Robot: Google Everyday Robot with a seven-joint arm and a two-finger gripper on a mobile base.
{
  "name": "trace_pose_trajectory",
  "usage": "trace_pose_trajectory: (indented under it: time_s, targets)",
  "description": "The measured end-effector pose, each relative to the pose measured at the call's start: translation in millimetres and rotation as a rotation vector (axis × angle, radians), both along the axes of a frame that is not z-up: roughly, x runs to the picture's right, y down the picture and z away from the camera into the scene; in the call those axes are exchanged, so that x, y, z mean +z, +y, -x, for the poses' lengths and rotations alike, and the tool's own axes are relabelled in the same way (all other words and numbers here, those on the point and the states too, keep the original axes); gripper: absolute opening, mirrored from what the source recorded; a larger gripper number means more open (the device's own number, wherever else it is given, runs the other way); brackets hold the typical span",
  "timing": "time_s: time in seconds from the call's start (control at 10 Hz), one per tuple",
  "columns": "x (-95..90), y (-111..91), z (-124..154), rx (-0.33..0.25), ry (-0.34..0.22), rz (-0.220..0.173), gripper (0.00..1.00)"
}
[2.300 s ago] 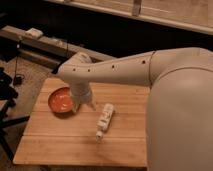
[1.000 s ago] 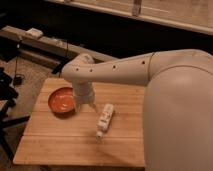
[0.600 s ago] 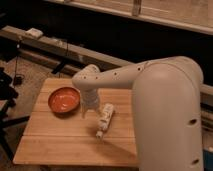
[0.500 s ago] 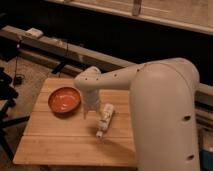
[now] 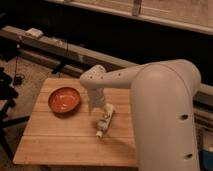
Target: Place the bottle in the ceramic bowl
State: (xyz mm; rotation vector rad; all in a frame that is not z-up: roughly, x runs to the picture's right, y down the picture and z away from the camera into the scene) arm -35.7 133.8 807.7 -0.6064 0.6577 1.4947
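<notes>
The slim cream bottle (image 5: 105,120) lies on the wooden table (image 5: 60,140), cap end toward the front, to the right of the bowl. The orange-red ceramic bowl (image 5: 64,100) sits on the table's left part and holds nothing. My gripper (image 5: 98,109) hangs from the white arm (image 5: 150,90) between bowl and bottle, right at the bottle's upper end. Whether it touches the bottle is unclear.
The table's front edge is near the frame's bottom. A dark ledge (image 5: 60,47) with cables and a small white box (image 5: 35,32) runs behind the table. Black stand parts (image 5: 7,95) are at the left. My large arm body fills the right side.
The arm has swung right and down, from over the bowl's right rim to the bottle's upper end. Bottle and bowl have not moved.
</notes>
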Motion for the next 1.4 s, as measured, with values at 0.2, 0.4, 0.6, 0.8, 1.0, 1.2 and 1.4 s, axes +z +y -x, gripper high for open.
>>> trace_pose_trajectory:
  time_s: [0.2,0.4,0.6,0.8,1.0,1.2,1.4]
  targets:
    - [-9.6,-10,-7,0.006,0.008,-0.010,0.65]
    - [-5.2,-7,-11,0.006,0.008,-0.014,0.65]
    - [11.9,8,-23,0.020,0.021,-0.013,0.65]
    - [29.6,25,-36,0.033,0.039,-0.008,0.65]
    - [31.6,28,-43,0.046,0.048,-0.004,0.65]
    - [34.5,37,-49,0.064,0.054,0.011,0.65]
    - [39.2,48,-44,0.082,0.049,0.030,0.51]
